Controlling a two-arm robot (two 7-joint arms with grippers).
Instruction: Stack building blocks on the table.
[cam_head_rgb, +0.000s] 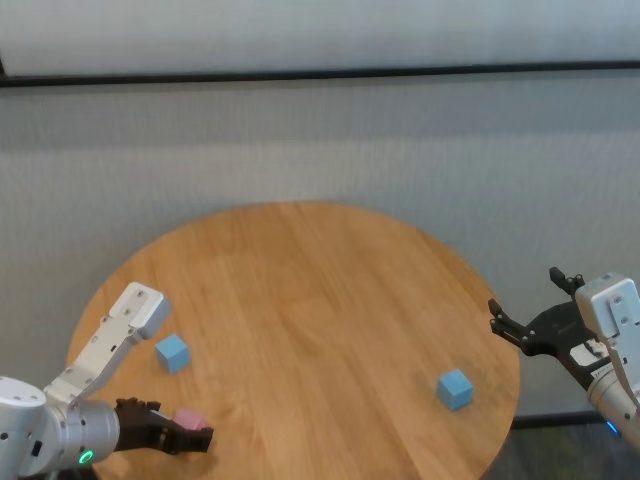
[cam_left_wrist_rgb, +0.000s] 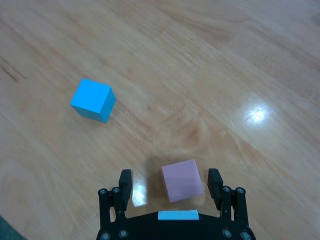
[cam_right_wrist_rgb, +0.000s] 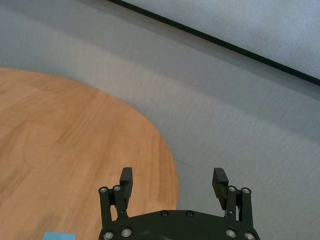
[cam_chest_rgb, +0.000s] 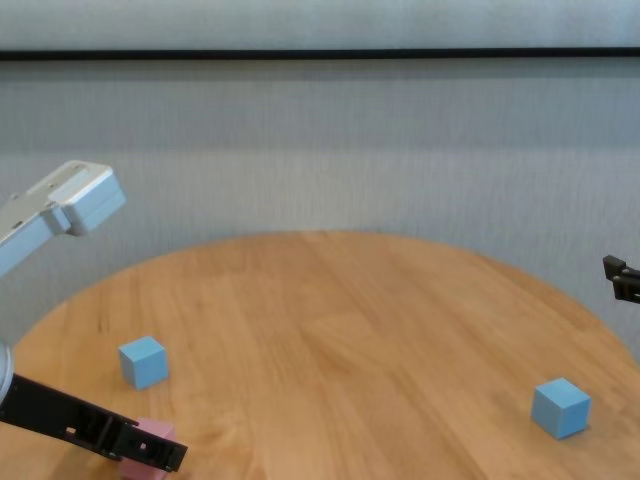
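A pink block (cam_left_wrist_rgb: 182, 180) sits on the round wooden table (cam_head_rgb: 320, 300) near its front left edge, between the open fingers of the left hand (cam_left_wrist_rgb: 171, 182), closer to one finger; whether it touches it cannot be told. A blue block (cam_head_rgb: 172, 352) rests just beyond it on the table. A second blue block (cam_head_rgb: 455, 389) lies well apart, near the right edge. The right hand (cam_right_wrist_rgb: 172, 181) hovers open past the table's right rim, holding nothing.
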